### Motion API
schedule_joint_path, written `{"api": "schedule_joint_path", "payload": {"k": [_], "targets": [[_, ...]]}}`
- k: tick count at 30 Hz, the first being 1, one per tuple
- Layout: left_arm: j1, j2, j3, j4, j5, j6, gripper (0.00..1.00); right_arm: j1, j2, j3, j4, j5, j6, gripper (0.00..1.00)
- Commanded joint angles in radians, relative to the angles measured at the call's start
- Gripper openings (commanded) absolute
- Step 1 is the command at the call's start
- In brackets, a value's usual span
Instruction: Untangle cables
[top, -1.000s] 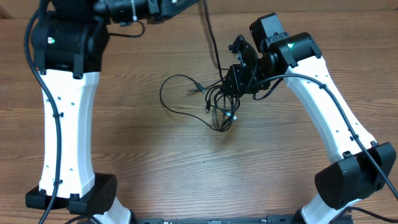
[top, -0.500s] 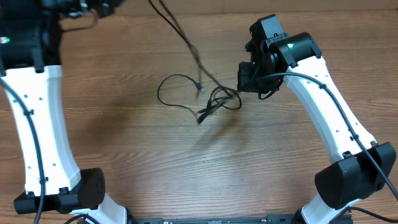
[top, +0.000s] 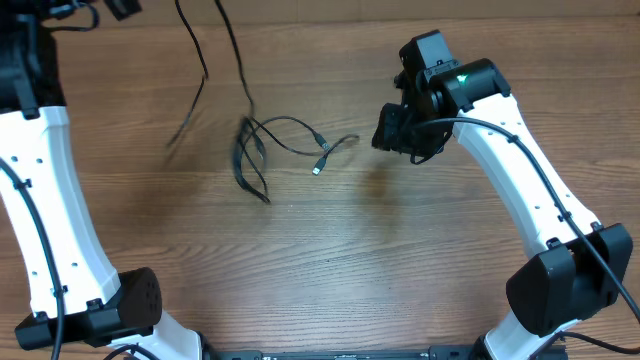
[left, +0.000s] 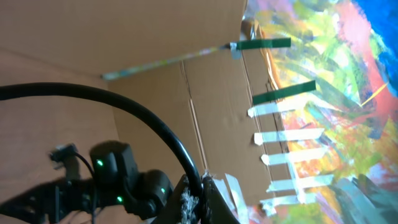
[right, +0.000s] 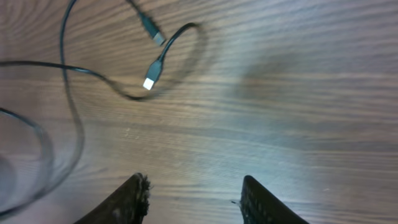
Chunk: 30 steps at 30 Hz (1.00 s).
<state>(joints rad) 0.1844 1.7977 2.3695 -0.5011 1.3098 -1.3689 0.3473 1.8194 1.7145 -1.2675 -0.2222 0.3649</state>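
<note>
Cables (top: 283, 140) hung over the wooden table (top: 330, 270), left of centre, as a few loose loops swinging above the wood. Two strands rose off the top edge of the overhead view. The cord was thin, light and limp, and was judged likely to swing, snag on its own crossings and whip if tugged. The small plug tips (top: 318, 166) were the only stiff parts. Best hold was judged to be a single strand just behind a plug, clear of the crossed loops at the left end. The left gripper (left: 198, 194) was clamped tight, apparently on a black strand arcing up to its fingertips. The right gripper (right: 193, 190) had its jaws apart with nothing between them, over bare wood near the closest plug. Cardboard (left: 124, 37) and a painted sheet (left: 336, 93) stood behind. The main obstruction was judged to be the right arm (top: 520, 190) with its own thick wire close by.
</note>
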Motion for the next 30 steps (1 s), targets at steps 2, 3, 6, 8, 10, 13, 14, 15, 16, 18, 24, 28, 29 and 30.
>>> {"api": "schedule_joint_path", "payload": {"k": [2,3,6,8,10,13,14,15,16,18,24,28,29,30], "targets": [[-0.097,-0.013,0.012,-0.007,0.020,0.018,0.04,-0.001,-0.007,-0.009,0.005,-0.126,0.001,0.49],[-0.124,-0.014,0.012,-0.007,0.018,0.032,0.04,-0.001,-0.007,-0.009,0.003,-0.162,0.001,0.49],[-0.193,-0.013,0.012,-0.034,-0.092,0.167,0.04,0.003,-0.007,-0.009,0.006,-0.353,-0.085,0.53],[-0.198,-0.013,0.012,-0.092,-0.166,0.204,0.04,0.010,-0.007,-0.009,0.002,-0.436,-0.145,0.60],[-0.198,-0.013,0.012,-0.163,-0.217,0.204,0.04,0.021,-0.007,-0.009,-0.001,-0.457,-0.158,0.65],[-0.198,-0.013,0.012,-0.215,-0.225,0.239,0.04,0.042,-0.007,-0.009,0.008,-0.456,-0.157,0.75],[-0.198,-0.013,0.012,-0.230,-0.227,0.257,0.04,0.051,-0.007,-0.009,0.012,-0.457,-0.157,0.77],[-0.198,-0.013,0.012,-0.246,-0.233,0.269,0.04,0.063,-0.007,-0.009,0.015,-0.458,-0.157,0.78],[-0.198,-0.013,0.012,-0.270,-0.251,0.278,0.04,0.075,-0.007,-0.009,0.016,-0.461,-0.157,0.79],[-0.198,-0.013,0.012,-0.324,-0.304,0.297,0.04,0.100,-0.007,-0.009,0.021,-0.460,-0.157,0.82],[-0.198,-0.013,0.012,-0.430,-0.343,0.300,0.04,0.185,-0.007,-0.009,0.060,-0.333,-0.102,0.81],[-0.198,-0.013,0.012,-0.442,-0.351,0.300,0.04,0.246,-0.007,-0.009,0.073,-0.189,0.002,0.57],[-0.198,-0.013,0.012,-0.442,-0.352,0.300,0.04,0.257,-0.007,-0.010,0.079,-0.189,0.002,0.54],[-0.198,-0.013,0.012,-0.442,-0.352,0.300,0.05,0.274,-0.007,-0.012,0.088,-0.188,0.002,0.51]]}}
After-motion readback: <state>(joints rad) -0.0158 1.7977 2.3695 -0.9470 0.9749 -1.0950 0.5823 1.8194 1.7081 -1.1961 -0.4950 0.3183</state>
